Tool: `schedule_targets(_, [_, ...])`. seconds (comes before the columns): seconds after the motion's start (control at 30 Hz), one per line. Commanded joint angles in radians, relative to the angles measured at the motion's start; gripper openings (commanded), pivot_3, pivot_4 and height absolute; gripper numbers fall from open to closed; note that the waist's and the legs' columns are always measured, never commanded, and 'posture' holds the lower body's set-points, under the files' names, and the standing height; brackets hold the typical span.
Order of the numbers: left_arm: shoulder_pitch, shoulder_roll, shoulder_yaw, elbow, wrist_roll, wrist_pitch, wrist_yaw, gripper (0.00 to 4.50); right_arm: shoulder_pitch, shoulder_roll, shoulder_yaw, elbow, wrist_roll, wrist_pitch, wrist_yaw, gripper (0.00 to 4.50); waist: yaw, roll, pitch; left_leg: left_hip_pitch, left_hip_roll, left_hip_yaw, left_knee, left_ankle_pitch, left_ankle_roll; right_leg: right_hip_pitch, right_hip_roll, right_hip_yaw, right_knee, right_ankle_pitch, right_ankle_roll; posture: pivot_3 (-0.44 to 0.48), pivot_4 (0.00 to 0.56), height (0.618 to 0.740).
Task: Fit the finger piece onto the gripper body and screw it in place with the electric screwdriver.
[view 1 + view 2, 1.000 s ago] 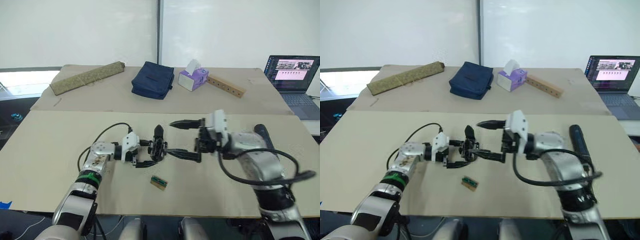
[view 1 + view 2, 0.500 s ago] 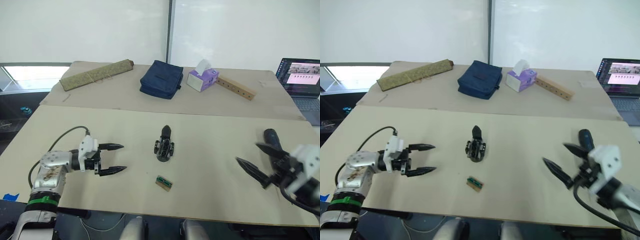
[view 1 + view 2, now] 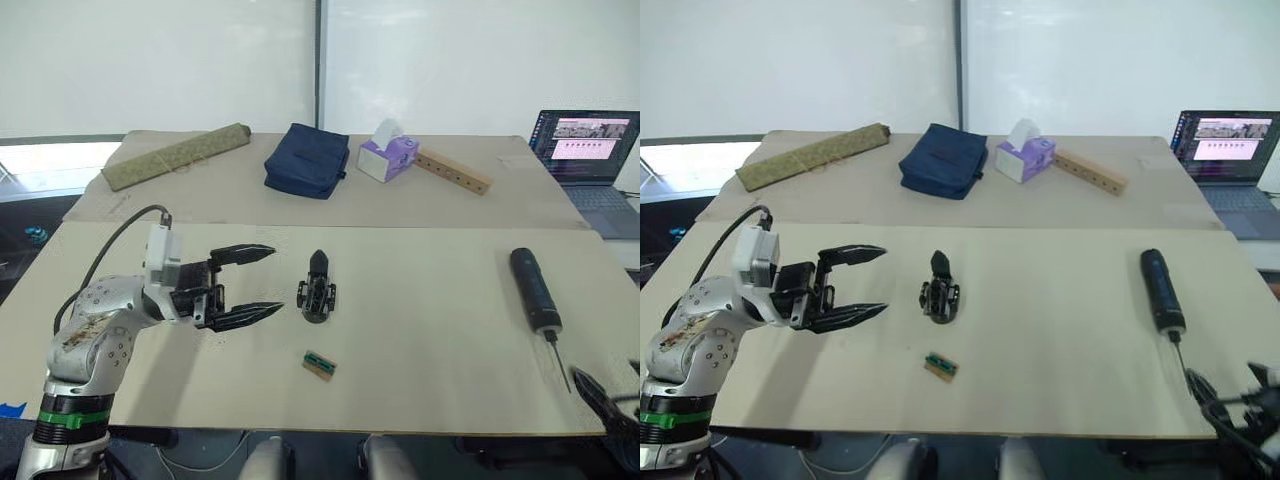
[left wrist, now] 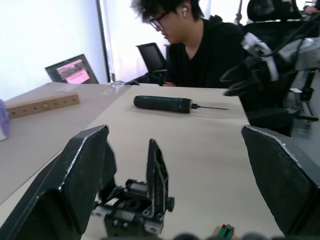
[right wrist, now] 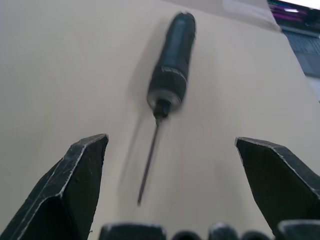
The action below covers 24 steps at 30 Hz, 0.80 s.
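The left gripper (image 3: 248,282) is hovering with fingers spread at 9 o'clock of the gripper body (image 3: 316,295), whose finger piece (image 3: 318,264) is standing upright, while the right gripper (image 5: 175,185), spread too, is facing the electric screwdriver (image 3: 531,290) lying at 3 o'clock.

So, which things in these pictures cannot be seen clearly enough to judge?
- Right gripper: in the head views it is cut off by the bottom right corner.
- Whether a screw holds the finger piece on the gripper body: too small in the head views; in the left wrist view a finger hides part.
- Small green-topped block: cut off by the bottom edge in the left wrist view.
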Motion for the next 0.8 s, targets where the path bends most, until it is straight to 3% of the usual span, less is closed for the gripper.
schedule_targets(0.03, [-0.014,-0.002,-0.006,-0.022,0.012,-0.014,-0.002,4.47,-0.119,-0.107,0.045,0.069,0.032,0.121,-0.021,4.50,0.004,-0.001,0.000,-0.001,0.000,0.000,0.000,0.000,0.000,0.000,0.001,0.000,0.000,0.000,0.000,0.000,0.150,0.740])
schedule_targets(0.13, [-0.025,-0.002,-0.023,-0.031,0.018,-0.010,-0.009,4.47,-0.308,-0.222,0.121,0.254,0.036,0.263,-0.037,4.50,0.010,-0.002,0.001,-0.001,-0.001,0.000,0.000,0.000,0.000,0.000,0.001,0.000,0.000,0.000,0.001,0.000,0.150,0.740])
schedule_targets(0.27, [-0.027,-0.008,-0.032,-0.030,0.039,-0.029,-0.001,4.47,-0.560,-0.350,0.315,0.585,-0.035,0.207,0.084,4.50,0.014,-0.003,0.002,-0.001,-0.002,0.002,0.000,0.000,0.001,0.000,0.000,0.001,-0.001,0.000,0.001,0.000,0.150,0.740])
schedule_targets(0.5, [0.016,0.011,-0.019,-0.050,0.063,-0.065,-0.019,4.47,-0.835,-0.405,0.581,0.964,-0.215,0.106,0.153,4.50,0.010,-0.002,0.003,-0.002,-0.002,0.004,0.000,-0.001,0.002,-0.002,0.000,0.002,0.000,0.000,0.002,0.000,0.150,0.740])
schedule_targets(0.6, [0.015,0.015,-0.015,-0.071,0.057,-0.047,-0.004,4.50,-0.898,-0.412,0.633,1.034,-0.238,0.090,0.209,3.64,0.009,-0.002,0.003,-0.001,-0.002,0.006,0.000,0.000,0.002,-0.001,0.000,0.005,0.000,0.002,0.003,0.000,0.150,0.740])
schedule_targets(0.73, [0.035,0.023,-0.006,-0.092,0.052,-0.036,0.006,4.50,-0.972,-0.417,0.637,1.042,-0.206,0.210,0.276,2.25,0.009,-0.002,0.003,-0.001,-0.002,0.006,0.000,-0.001,0.002,-0.001,0.000,0.006,-0.001,0.002,0.004,0.000,0.150,0.740])
schedule_targets(0.8, [0.046,0.023,0.003,-0.083,0.054,-0.044,0.007,4.50,-0.980,-0.414,0.603,1.024,-0.203,0.208,0.262,1.99,0.010,-0.002,0.003,-0.001,-0.002,0.006,0.000,-0.001,0.002,-0.002,0.000,0.006,0.000,0.002,0.004,0.000,0.150,0.740])
